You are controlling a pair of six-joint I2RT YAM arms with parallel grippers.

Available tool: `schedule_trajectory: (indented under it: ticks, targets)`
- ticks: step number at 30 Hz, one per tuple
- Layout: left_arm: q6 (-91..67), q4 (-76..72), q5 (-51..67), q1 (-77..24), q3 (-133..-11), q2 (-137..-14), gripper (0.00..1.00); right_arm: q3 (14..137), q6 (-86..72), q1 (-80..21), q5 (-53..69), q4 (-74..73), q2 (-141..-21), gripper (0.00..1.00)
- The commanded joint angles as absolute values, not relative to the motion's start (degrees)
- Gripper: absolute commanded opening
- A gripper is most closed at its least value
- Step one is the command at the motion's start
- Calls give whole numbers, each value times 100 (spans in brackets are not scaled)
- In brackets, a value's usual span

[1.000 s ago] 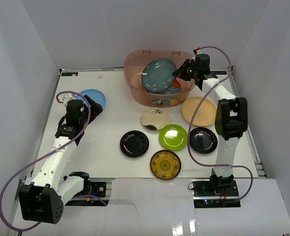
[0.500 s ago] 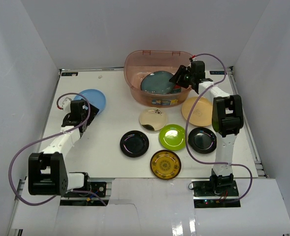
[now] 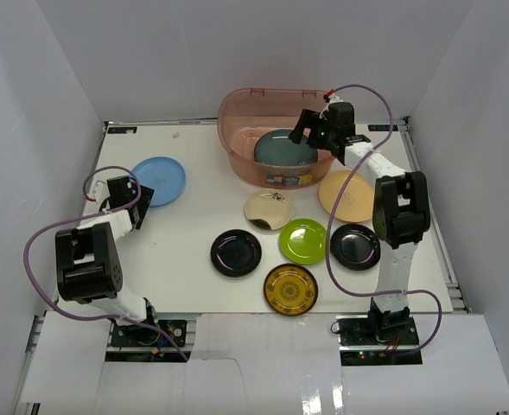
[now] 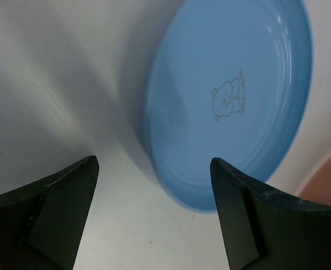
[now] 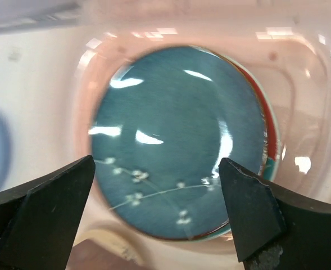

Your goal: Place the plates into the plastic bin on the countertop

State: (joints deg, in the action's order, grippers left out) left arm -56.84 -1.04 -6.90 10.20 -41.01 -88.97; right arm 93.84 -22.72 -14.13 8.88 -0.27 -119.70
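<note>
Dark teal plate [image 5: 176, 140] lies flat in the plastic bin [image 3: 237, 104], glossy with little white specks. It's on top of the red floral plate [image 5: 271, 140], so only a sliver of red rim shows. The bin sits at the far edge of the countertop [image 3: 185, 233]. Out on the white top, all flat: light blue plate [image 3: 159, 180] on my left, cream plate [image 3: 270, 210], pale orange plate [image 3: 347, 194], lime green plate [image 3: 302, 241], left black plate [image 3: 236, 252], right black plate [image 3: 355, 245], and the gold plate [image 3: 289, 289] nearest me.

The bin [image 3: 237, 112] is translucent pinkish-brown, the teal plate [image 5: 171, 140] white-specked, and the light blue plate [image 4: 232, 95] bears a faint bear outline. The table [image 3: 185, 233] is white. Two black plates [image 3: 235, 252] [image 3: 355, 245] are glossy, beside a lime green plate [image 3: 303, 240], a gold patterned plate [image 3: 290, 289], a cream plate [image 3: 270, 210] and a pale orange plate [image 3: 347, 194].
</note>
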Motion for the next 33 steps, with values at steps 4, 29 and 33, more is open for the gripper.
schedule_trajectory:
  ticks: [4, 29, 33]
  targets:
    - [-5643, -176, -484, 1125, -4631, -9387, 86, 8650, -2127, -1424, 1151, 589, -10153, 88]
    - [-5081, -369, 931, 827, -5245, -7209, 0, 3375, -3788, 1617, 307, 1573, -7760, 80]
    - [-4668, -142, 687, -208, -6045, -7119, 0, 3279, -3911, 1617, 640, 2045, -8234, 68]
